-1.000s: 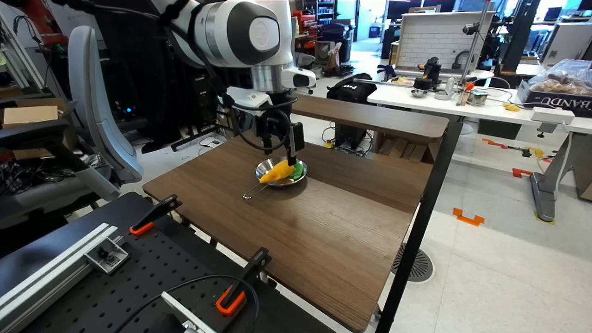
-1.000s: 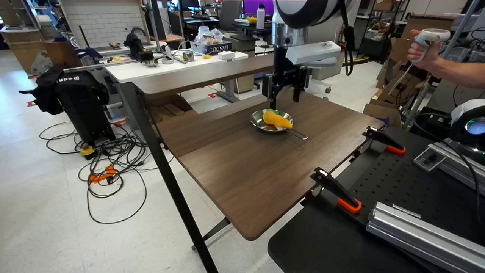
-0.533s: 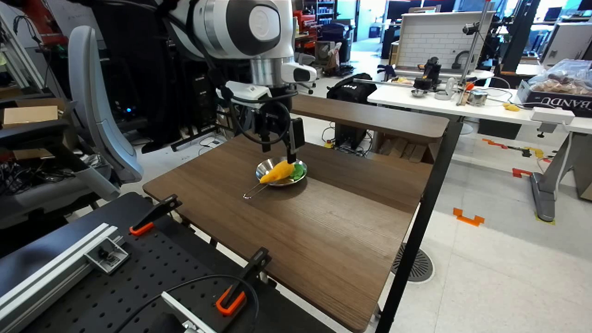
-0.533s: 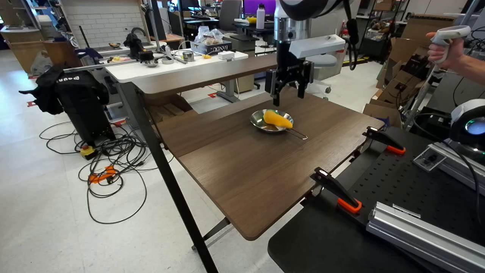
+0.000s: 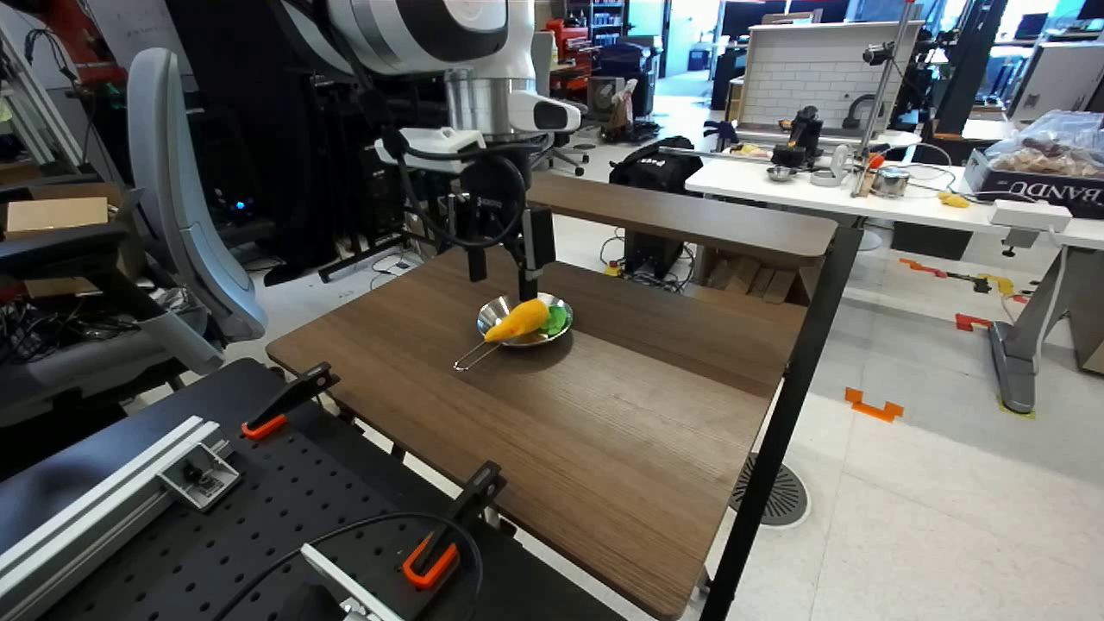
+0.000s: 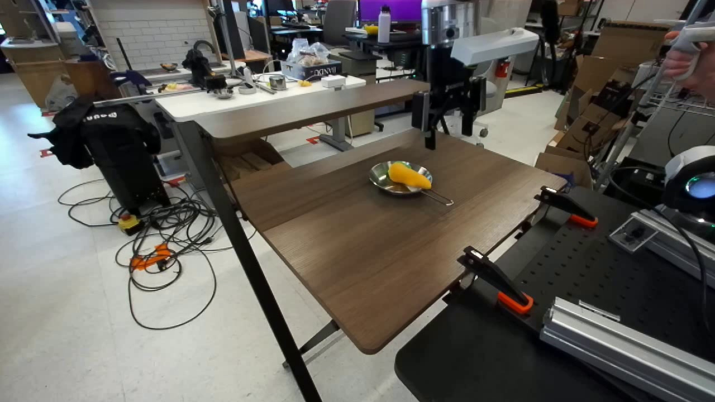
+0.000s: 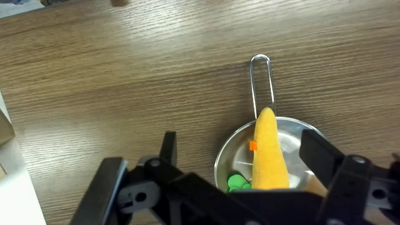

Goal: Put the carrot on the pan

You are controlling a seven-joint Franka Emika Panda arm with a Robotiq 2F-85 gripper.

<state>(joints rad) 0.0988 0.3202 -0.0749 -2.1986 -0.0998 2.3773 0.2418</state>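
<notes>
Wrist view: the brown tabletop (image 7: 140, 93) seen from above, with the pincer (image 7: 239, 142) along the bottom edge.
Pincer: jaws spread wide, one finger over the tabletop at the left, the other hiding part of the right rim of the pan (image 7: 236, 156); nothing is in its grasp.
Pan: round, shiny and shallow, sitting on the tabletop, its lower part hidden by the pincer.
Leaves (image 7: 237, 181): green, low in the pan, left of the carrot (image 7: 270, 156).
Handle (image 7: 260, 56): a thin wire loop running from the pan toward the top of the view.
Carrot: yellow-orange and tapered, lying in the pan, its narrow tip over the rim between the two wires of the handle; a small orange tag (image 7: 253, 145) shows on its left side.
Exterior views: both show the carrot in the pan, with the pincer above the tabletop and its fingers apart.
Cables (image 6: 187, 215): a black tangle at the left, in an exterior view.
Desk (image 6: 195, 101): white, behind the tabletop.
Clamps (image 6: 494, 276): two, black and orange, along the tabletop's lower right edge.
Hand (image 6: 677, 60): a person's, around a white controller (image 6: 698, 34) at the far right.
</notes>
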